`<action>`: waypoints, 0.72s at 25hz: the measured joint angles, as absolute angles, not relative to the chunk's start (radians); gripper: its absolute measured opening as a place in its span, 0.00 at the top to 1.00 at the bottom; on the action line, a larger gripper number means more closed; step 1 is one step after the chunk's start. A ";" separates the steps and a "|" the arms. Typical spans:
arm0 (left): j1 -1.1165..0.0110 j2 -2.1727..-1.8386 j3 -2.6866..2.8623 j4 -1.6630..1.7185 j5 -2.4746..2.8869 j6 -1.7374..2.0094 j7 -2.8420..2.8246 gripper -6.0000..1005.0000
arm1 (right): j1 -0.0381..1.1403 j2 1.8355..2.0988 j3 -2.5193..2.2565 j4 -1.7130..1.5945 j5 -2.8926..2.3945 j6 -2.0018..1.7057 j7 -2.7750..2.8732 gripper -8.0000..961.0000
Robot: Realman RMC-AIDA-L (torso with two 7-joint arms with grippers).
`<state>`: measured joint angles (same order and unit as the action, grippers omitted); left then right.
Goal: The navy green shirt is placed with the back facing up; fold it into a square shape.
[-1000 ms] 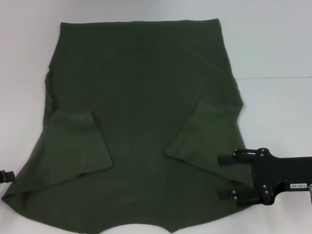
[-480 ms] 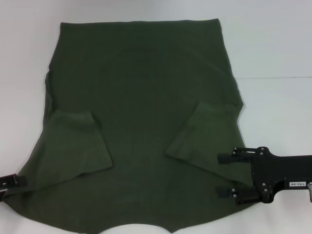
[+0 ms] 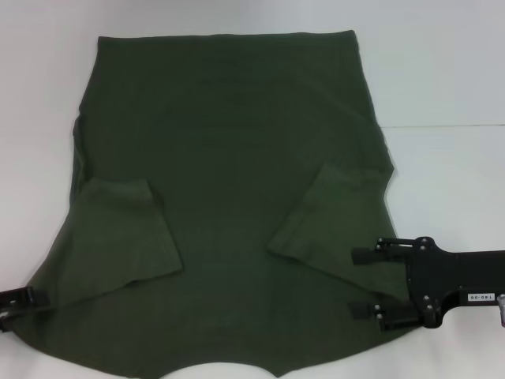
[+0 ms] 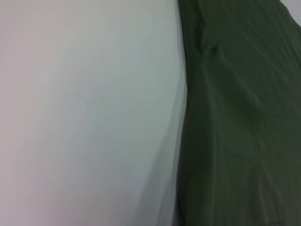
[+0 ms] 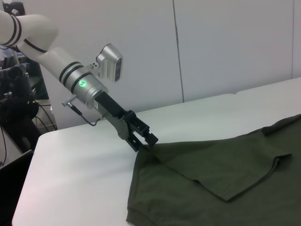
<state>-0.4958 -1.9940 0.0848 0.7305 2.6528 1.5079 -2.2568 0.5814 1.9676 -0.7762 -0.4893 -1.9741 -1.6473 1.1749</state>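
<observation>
pinching both near corners evenly matters: the navy green shirt (image 3: 229, 197) lies spread flat, sleeves folded in. right gripper (image 3: 364, 286), jaws parted, straddles its near-right corner; left gripper (image 5: 146, 140) apparently touches its near-left corner, grip unclear.

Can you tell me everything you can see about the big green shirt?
The navy green shirt is dark olive, soft-looking cloth, spread flat on the white table with its plain side up. Both short sleeves are folded inward onto the body. The left gripper is at its near left corner, and the right gripper, jaws open, is over its near right edge.
</observation>
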 joint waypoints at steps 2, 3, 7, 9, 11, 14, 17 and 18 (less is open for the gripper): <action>-0.497 -1.994 0.086 0.729 2.657 1.508 -2.258 0.12 | 0.581 1.968 -0.776 -0.489 -1.974 -1.647 1.175 0.10; -0.498 -1.993 0.088 0.727 2.657 1.508 -2.258 0.12 | 0.581 1.968 -0.776 -0.489 -1.974 -1.647 1.175 0.10; -0.499 -1.993 0.091 0.725 2.652 1.503 -2.258 0.12 | 0.581 1.969 -0.776 -0.488 -1.974 -1.646 1.175 0.10; -0.499 -1.992 0.092 0.724 2.652 1.501 -2.258 0.12 | 0.581 1.969 -0.776 -0.488 -1.974 -1.646 1.175 0.10; -0.501 -1.992 0.092 0.723 2.652 1.500 -2.258 0.24 | 0.581 1.970 -0.775 -0.488 -1.974 -1.646 1.175 0.10; -0.503 -1.992 0.092 0.722 2.654 1.499 -2.260 0.34 | 0.581 1.971 -0.773 -0.488 -1.974 -1.646 1.175 0.10; -0.504 -1.992 0.092 0.722 2.657 1.499 -2.261 0.40 | 0.579 1.971 -0.771 -0.488 -1.974 -1.646 1.176 0.10; -0.504 -1.992 0.092 0.722 2.657 1.499 -2.261 0.40 | 0.579 1.971 -0.771 -0.488 -1.974 -1.646 1.176 0.10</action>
<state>-0.5043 -1.9924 0.0920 0.7223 2.6567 1.4989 -2.2611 0.5788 1.9709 -0.7708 -0.4876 -1.9741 -1.6457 1.1759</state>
